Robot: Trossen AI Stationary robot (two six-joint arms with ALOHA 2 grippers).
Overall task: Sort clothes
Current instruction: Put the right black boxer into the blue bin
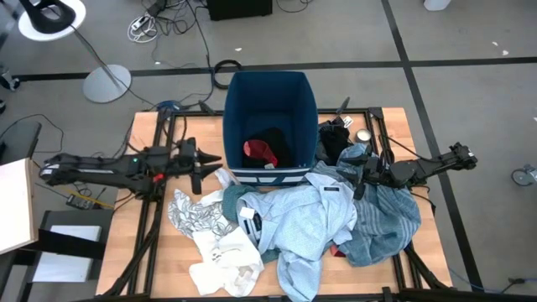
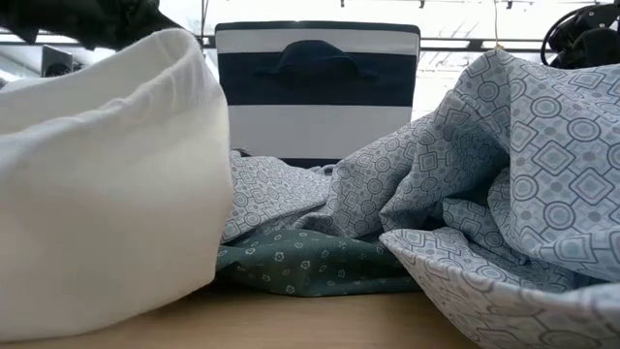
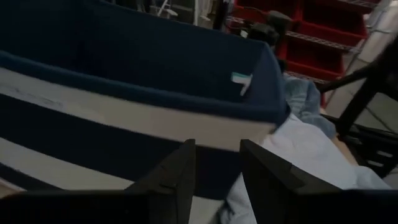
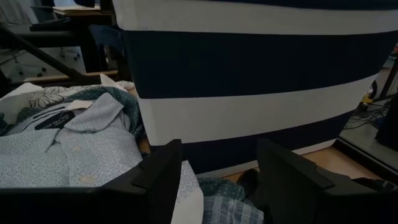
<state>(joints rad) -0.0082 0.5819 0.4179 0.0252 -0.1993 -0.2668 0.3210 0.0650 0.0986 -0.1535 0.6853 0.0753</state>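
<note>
The clothes lie heaped on the table's near half. There is a light blue shirt (image 1: 310, 220), a teal striped cloth (image 1: 388, 220), a black-printed white piece (image 1: 195, 214), a white piece (image 1: 222, 267) and a green shirt (image 2: 310, 269) under the blue one. A red piece (image 1: 260, 151) and a black one (image 1: 278, 139) lie inside the dark blue bin (image 1: 270, 92). More black cloth (image 1: 336, 141) sits at the bin's right. My left gripper (image 1: 215, 159) hovers open by the bin's left wall (image 3: 124, 124). My right gripper (image 1: 359, 174) is open at the bin's right, over the heap.
The striped bin (image 2: 318, 97) stands at the table's far middle, between both grippers. A small round can (image 1: 363, 136) sits at the far right. Black frame rails (image 1: 159, 210) run along the table's left and right sides. Bare wood (image 1: 126, 252) shows at the near left.
</note>
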